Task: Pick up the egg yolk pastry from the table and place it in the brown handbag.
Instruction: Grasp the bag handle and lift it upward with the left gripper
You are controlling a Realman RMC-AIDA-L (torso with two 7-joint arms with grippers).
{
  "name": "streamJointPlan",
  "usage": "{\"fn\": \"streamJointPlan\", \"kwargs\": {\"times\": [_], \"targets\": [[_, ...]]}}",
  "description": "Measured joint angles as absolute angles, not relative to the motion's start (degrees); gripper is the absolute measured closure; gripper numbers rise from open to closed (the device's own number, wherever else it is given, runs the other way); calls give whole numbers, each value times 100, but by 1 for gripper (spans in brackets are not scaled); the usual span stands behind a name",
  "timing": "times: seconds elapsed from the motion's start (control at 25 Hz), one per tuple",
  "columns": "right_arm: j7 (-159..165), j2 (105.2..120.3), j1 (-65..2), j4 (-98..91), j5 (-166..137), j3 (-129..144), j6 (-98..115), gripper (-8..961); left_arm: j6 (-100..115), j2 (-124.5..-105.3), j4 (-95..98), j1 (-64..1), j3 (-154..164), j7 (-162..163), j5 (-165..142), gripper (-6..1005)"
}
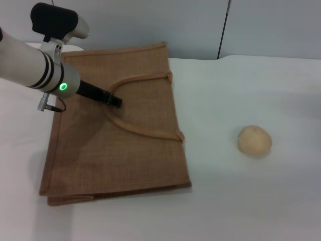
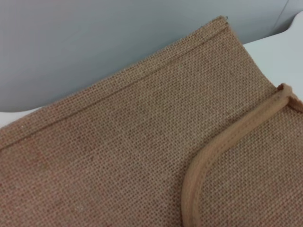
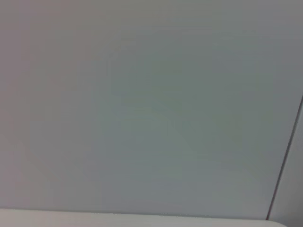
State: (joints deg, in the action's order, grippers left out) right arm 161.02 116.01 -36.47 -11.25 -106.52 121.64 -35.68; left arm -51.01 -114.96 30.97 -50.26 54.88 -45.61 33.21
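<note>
The egg yolk pastry [image 1: 255, 140], a small pale beige ball, lies on the white table [image 1: 251, 201] to the right of the brown handbag [image 1: 135, 150]. The handbag lies flat with its arched handles [image 1: 140, 131] on top. My left gripper [image 1: 116, 101] reaches over the bag, and its dark tip is at the top of the handle arch. The left wrist view shows the bag's woven cloth [image 2: 118, 151] and a handle strap [image 2: 222, 142] close up. My right gripper is out of view.
A grey wall [image 1: 200, 25] stands behind the table's far edge. The right wrist view shows only this wall [image 3: 151, 104] and a thin strip of table [image 3: 142, 218]. White tabletop lies between the bag and the pastry.
</note>
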Motion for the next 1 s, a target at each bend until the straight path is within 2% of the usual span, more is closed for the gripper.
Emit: {"fn": "streamJointPlan", "kwargs": {"times": [0.12,1.0], "targets": [[16101,11596,-3648,-1125,-10652,12164,-3568,74,-5057,-11490,3077,-5011,5479,-4552,3322,415],[16102,11593,-3651,-1080,-10665,12164,-3568,76,-4886,-11503,3163,-4981,5470,-4499,3367,775]]}}
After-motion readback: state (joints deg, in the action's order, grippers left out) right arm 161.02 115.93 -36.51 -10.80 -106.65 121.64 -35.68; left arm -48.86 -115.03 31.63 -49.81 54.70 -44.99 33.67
